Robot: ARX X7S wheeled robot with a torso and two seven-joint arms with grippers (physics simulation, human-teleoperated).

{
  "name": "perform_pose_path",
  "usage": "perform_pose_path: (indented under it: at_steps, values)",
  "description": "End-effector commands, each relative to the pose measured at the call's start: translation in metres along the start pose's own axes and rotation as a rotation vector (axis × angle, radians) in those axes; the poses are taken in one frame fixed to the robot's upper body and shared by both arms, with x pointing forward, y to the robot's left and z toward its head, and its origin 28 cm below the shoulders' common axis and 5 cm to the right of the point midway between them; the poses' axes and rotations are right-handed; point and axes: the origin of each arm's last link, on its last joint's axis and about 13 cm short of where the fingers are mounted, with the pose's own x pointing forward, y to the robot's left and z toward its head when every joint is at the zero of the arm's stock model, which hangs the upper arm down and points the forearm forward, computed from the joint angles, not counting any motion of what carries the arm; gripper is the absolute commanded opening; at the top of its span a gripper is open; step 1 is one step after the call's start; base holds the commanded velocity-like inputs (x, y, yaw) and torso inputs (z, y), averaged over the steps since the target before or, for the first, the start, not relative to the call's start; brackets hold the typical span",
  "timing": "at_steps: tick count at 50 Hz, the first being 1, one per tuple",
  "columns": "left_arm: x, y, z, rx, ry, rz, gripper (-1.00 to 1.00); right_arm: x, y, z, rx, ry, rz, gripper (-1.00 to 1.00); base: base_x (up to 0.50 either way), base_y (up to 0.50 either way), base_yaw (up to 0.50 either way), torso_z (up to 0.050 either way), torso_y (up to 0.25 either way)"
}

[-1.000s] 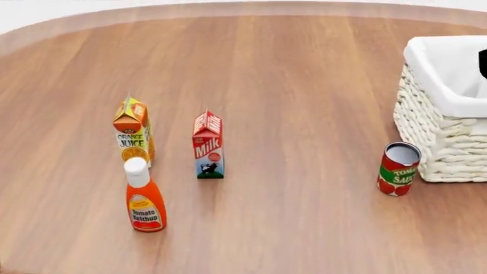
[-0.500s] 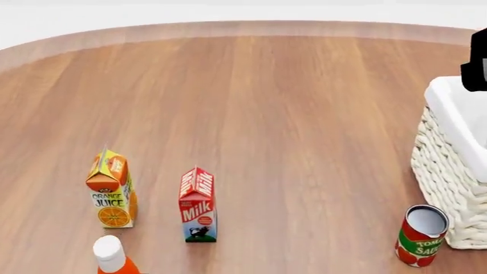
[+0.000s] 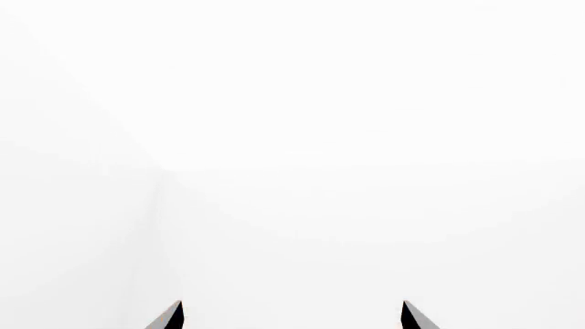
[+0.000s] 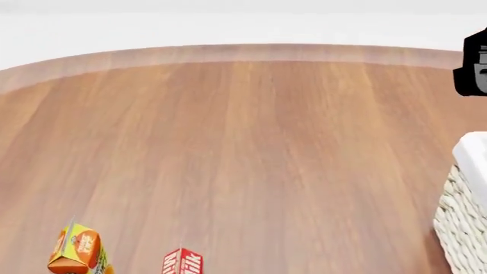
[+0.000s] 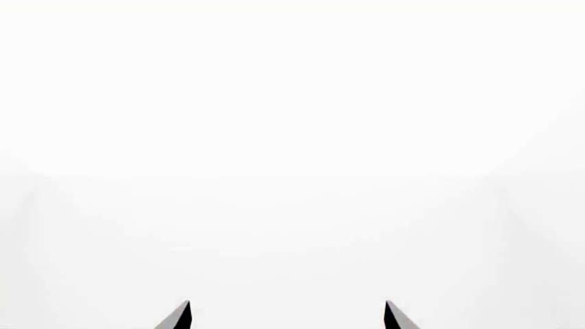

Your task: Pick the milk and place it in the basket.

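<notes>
In the head view only the red gable top of the milk (image 4: 182, 262) shows, at the bottom edge of the wooden table. The basket (image 4: 462, 222) is cut off at the right edge, with its woven wall and white liner rim showing. My left gripper (image 3: 292, 317) faces a blank white background, its two fingertips wide apart with nothing between them. My right gripper (image 5: 285, 317) is the same, open and empty. A black part of my right arm (image 4: 473, 65) shows at the right edge above the basket.
The orange juice carton (image 4: 76, 254) stands left of the milk at the bottom edge. The round wooden table (image 4: 243, 154) stretches back to its curved far edge, with white floor beyond.
The head view has moved forward: the cartons and basket slid down and outward, and the ketchup bottle and tomato sauce can left the frame. The black arm part shows lower and larger at the right.
</notes>
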Motion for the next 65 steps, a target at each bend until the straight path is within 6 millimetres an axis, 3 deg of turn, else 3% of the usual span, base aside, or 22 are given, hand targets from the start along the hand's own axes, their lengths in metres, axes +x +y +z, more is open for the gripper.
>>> perform_pose_path:
  at_steps: [1,38,44,59,65]
  values:
    - [0.001,0.003,0.001,0.002,-0.018,0.016,1.0,0.0,-0.002,-0.001,0.01,-0.01,-0.013,1.0,0.5,0.0,0.0,0.0,0.0]
    - [-0.001,0.003,0.001,0.001,-0.017,0.019,1.0,-0.001,-0.001,-0.004,0.0,0.015,0.0,1.0,0.5,0.0,0.0,0.0,0.001]
    - [-0.001,0.003,0.0,0.002,-0.017,0.018,1.0,0.001,0.0,-0.007,-0.008,0.039,0.015,1.0,0.05,0.0,0.0,0.0,0.0]
    - [-0.001,0.003,-0.001,0.002,-0.008,0.005,1.0,0.014,0.007,-0.021,-0.123,0.163,0.288,1.0,0.0,0.0,0.0,0.0,0.0]
    - [-0.001,0.003,0.0,0.004,-0.011,0.006,1.0,0.016,0.011,-0.025,-0.065,0.214,0.346,1.0,0.0,0.0,0.0,0.0,0.0]
